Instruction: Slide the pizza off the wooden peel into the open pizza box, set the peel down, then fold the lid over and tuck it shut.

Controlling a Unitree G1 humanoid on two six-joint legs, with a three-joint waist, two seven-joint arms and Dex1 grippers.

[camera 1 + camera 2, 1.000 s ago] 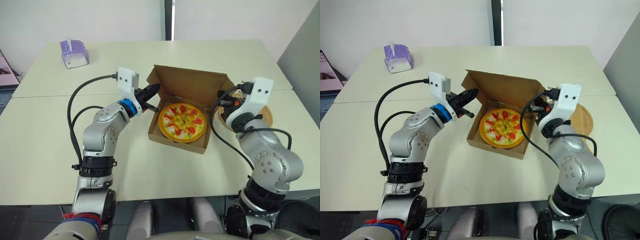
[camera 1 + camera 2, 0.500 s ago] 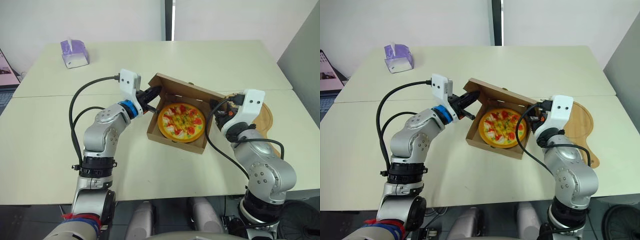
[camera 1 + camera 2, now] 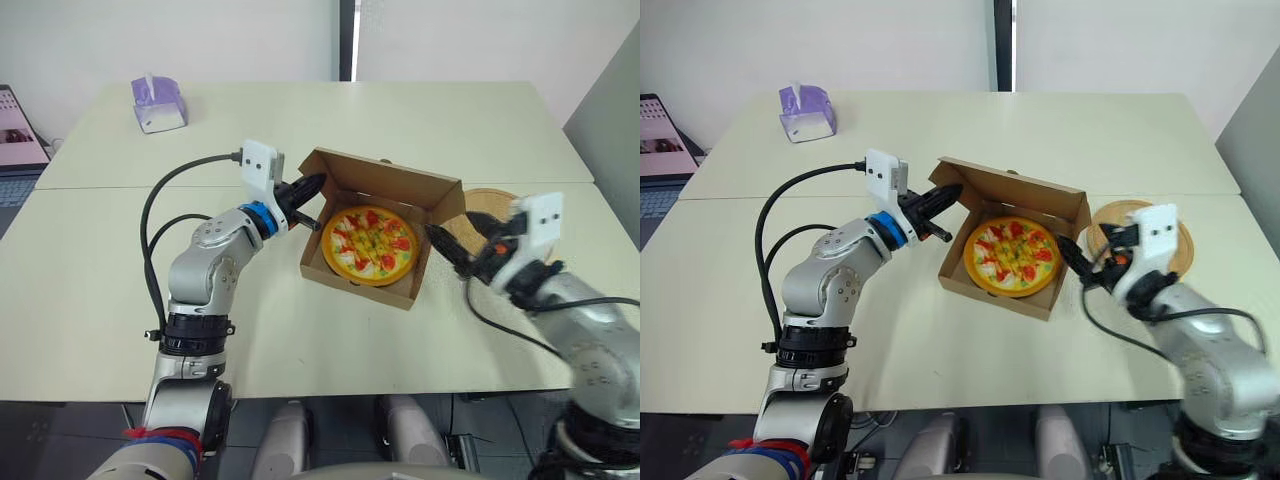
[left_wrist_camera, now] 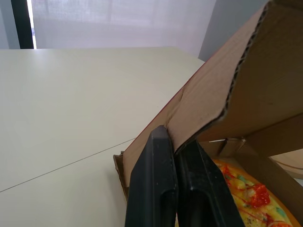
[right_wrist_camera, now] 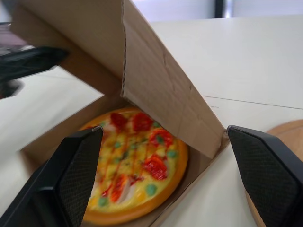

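The left gripper (image 4: 174, 145) has its two black fingers (image 4: 158, 189) pressed together, and we see them pinching the left edge of the lid (image 3: 385, 183) of the pizza box (image 3: 352, 287). The lid is not shut. It stands up from the back of the box and leans a little over the pizza (image 3: 367, 243). The pizza lies flat inside the box. It is round, with a yellow rim and red and green bits on top. The right gripper (image 5: 164, 132) is just beside the right side of the box, near the side flap of the lid. Its two fingers (image 5: 71, 179) are spread wide apart and hold nothing. We cannot tell if one of them touches the box. From the right wrist we look between the spread fingers at the pizza and at the side flap (image 5: 165, 94) of the lid, which hangs down over the right side of the box. The wooden peel (image 3: 482, 208) lies flat on the table (image 3: 450, 120), just to the right of the box, behind the right gripper. The box sits near the middle of the pale table. Far off at the back left corner of the table stands a small purple tissue box (image 3: 160, 105), well apart from everything else. A black cable (image 3: 150, 240) loops from the left wrist down along the left arm.
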